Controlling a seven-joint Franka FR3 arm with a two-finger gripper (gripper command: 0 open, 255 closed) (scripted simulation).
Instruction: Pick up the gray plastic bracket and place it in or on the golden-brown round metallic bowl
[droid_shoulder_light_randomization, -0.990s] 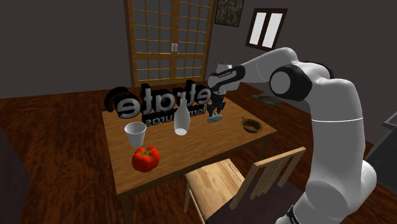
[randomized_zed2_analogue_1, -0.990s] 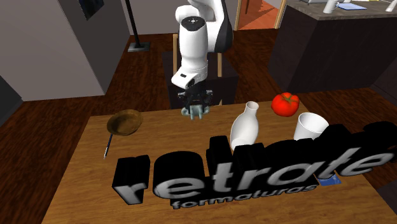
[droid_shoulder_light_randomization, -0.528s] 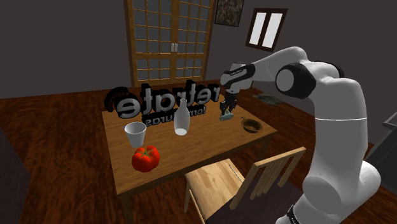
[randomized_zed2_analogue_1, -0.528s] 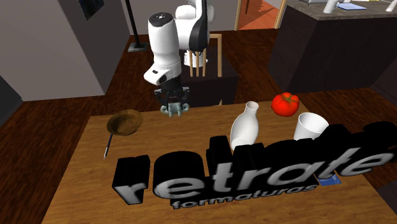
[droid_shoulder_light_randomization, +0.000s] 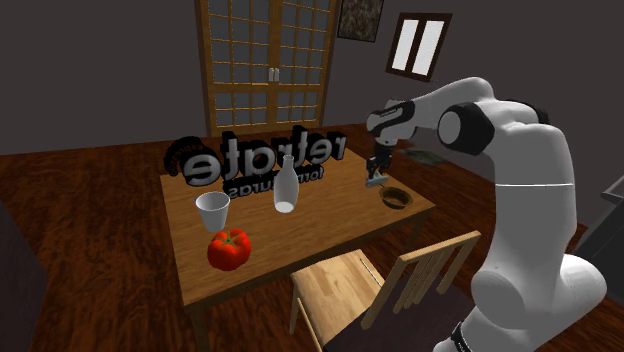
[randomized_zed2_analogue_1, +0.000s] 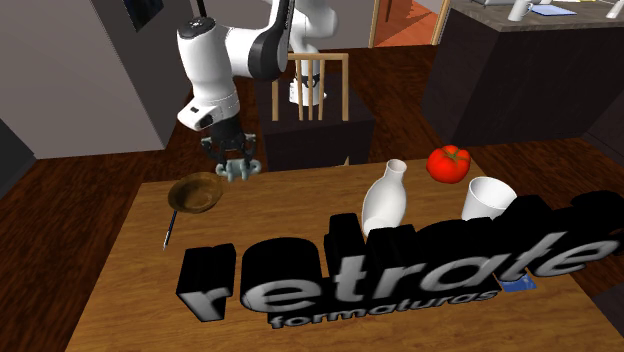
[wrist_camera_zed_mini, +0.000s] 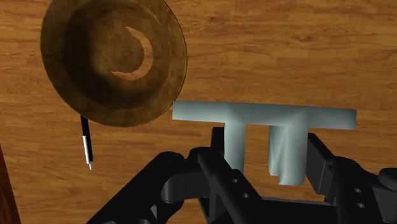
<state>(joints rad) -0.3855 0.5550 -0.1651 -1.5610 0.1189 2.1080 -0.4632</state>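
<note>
Transport step, I judge. The gripper (wrist_camera_zed_mini: 267, 156) has its two fingers closed partway on the pale grey bracket (wrist_camera_zed_mini: 264, 118), clasping its two legs with the crossbar out front. The bracket hangs clear of the wooden table (droid_shoulder_light_randomization: 300, 240), just beside the golden-brown bowl (wrist_camera_zed_mini: 70, 83), not yet over it. In the second exterior view the gripper (randomized_zed2_analogue_1: 238, 168) sits off the bowl's (randomized_zed2_analogue_1: 197, 192) right rim. Next I need a short sideways shift to centre over the bowl, then lower and open the fingers. The bowl looks empty; a thin dark stick (wrist_camera_zed_mini: 86, 143) lies against its rim. The white cup (droid_shoulder_light_randomization: 212, 210) looks empty too.
</note>
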